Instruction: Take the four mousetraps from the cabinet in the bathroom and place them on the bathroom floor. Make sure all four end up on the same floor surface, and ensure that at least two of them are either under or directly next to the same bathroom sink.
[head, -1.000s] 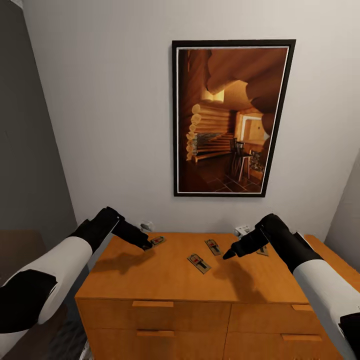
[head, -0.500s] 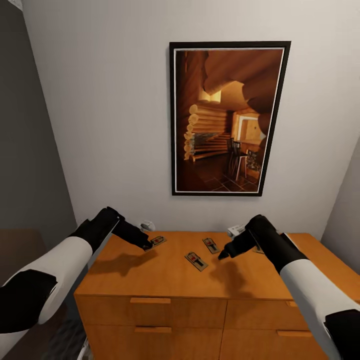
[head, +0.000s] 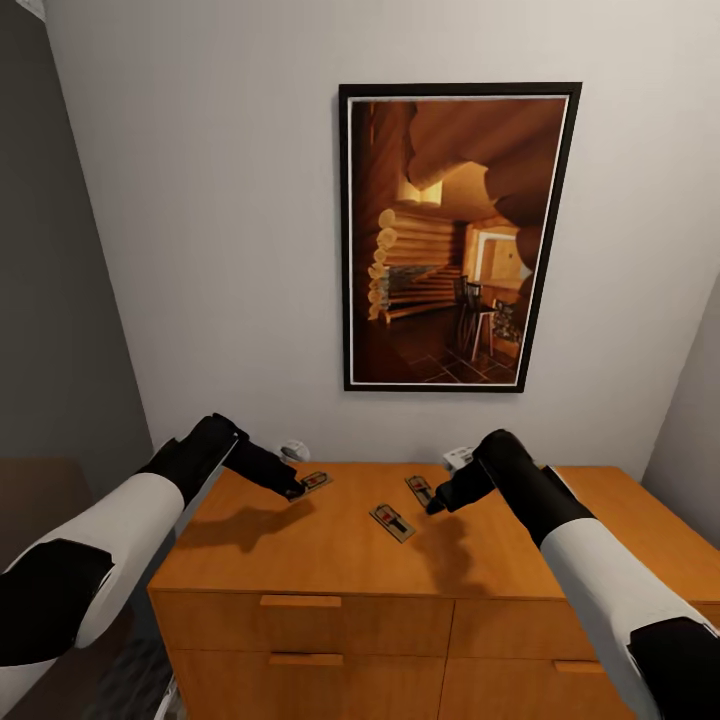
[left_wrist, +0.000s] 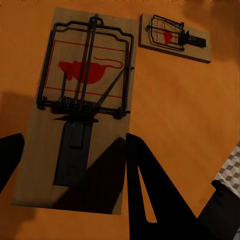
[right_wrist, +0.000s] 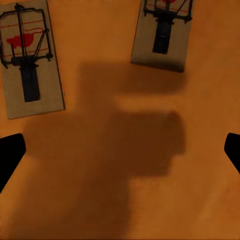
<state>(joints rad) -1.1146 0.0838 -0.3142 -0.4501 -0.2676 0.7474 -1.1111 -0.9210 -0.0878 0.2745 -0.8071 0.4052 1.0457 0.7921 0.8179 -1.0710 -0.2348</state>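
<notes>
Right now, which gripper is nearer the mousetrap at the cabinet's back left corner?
Left. The left gripper is right at that mousetrap, jaws open over it. The right gripper is farther along the cabinet, by another trap.

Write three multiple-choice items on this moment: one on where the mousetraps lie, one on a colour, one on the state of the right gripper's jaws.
1. Where do the mousetraps lie?
A. on the cabinet top
B. on the tiled floor
C. inside an open drawer

2. What colour is the figure printed on the mousetrap boards?
A. blue
B. red
C. green

3. How do the right gripper's jaws stand?
A. shut on a mousetrap
B. shut on nothing
C. open, holding nothing

Key: 1 A, the mousetraps rest flat on the cabinet top. 2 B, the left wrist view shows a red mouse shape under the wire of the nearest trap. 3 C, the right gripper shows its fingertips at opposite edges of the right wrist view, with bare wood between.
</notes>
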